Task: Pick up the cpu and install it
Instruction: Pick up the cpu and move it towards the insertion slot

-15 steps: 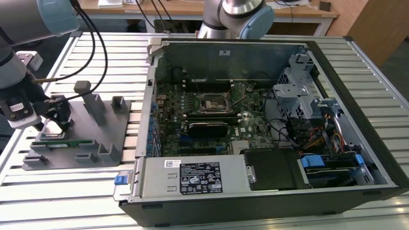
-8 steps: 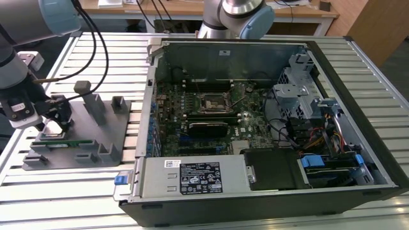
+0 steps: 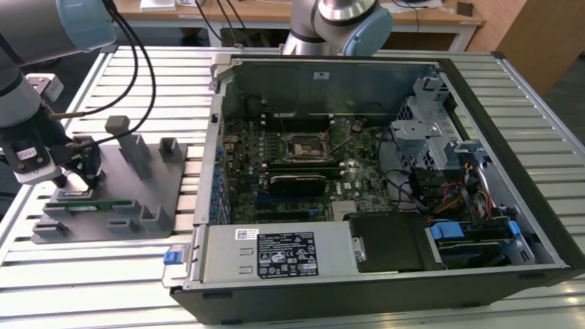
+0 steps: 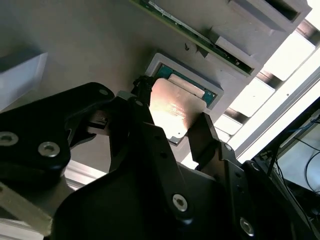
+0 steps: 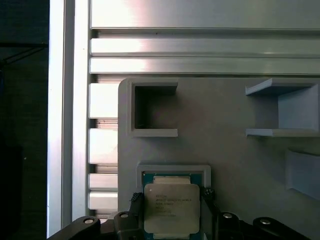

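1. The arm [image 3: 18, 89] stands at the exterior view's left, over the slatted metal table [image 3: 155, 89]. Its gripper [image 3: 81, 179] hangs low over the grey fixture [image 3: 137, 205].

2. The gripper is closing on the cpu [image 5: 171, 207]. In both wrist views its 2 black fingers [image 4: 204, 131] stand at 2 opposite edges of the chip, and the silvery metal top faces up between them.

3. The cpu sits at the square recess [image 5: 172, 169] of the fixture, which has a pale frame. In the second wrist view the cpu [image 4: 172, 112] looks slightly offset from this frame. It is not yet lifted clear of the recess.

4. A long green memory stick [image 3: 89, 203] lies in a slot of the same fixture, just beside the gripper.

5. The open computer case [image 3: 366, 82] lies on the table toward the exterior view's right, well apart from the gripper. The black socket [image 3: 302, 145] with its metal frame sits near the middle of the board inside.
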`<state>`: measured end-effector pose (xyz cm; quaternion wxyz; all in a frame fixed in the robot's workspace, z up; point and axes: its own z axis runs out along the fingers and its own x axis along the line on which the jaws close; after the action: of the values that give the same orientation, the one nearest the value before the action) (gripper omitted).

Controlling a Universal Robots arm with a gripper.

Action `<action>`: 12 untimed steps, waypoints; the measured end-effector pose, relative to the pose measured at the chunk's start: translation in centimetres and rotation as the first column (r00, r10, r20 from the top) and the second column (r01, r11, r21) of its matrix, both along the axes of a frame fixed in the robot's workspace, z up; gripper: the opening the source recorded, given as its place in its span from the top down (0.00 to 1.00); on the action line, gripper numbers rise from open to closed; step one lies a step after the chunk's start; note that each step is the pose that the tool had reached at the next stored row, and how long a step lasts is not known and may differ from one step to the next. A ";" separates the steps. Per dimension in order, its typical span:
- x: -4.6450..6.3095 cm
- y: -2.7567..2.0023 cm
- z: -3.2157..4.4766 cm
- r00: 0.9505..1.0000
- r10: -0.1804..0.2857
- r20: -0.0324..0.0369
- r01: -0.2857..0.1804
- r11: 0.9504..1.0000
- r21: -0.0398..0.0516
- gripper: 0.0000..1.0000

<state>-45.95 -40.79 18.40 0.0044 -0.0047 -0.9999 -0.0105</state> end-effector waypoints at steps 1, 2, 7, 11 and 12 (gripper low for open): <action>0.0 0.00 -0.01 1.000 0.000 0.000 0.000 1.000 0.000 0.44; 0.0 0.00 0.01 1.000 0.000 0.000 0.000 1.000 0.000 0.46; 0.0 0.00 0.31 1.000 0.000 0.000 0.000 1.000 0.001 0.46; 0.1 0.00 0.27 1.000 -0.002 0.000 0.002 1.000 0.000 0.46; 0.1 0.00 0.26 1.000 -0.003 0.000 0.003 1.000 0.000 0.46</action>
<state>-45.86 -40.79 18.66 0.0043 -0.0062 -0.9999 -0.0107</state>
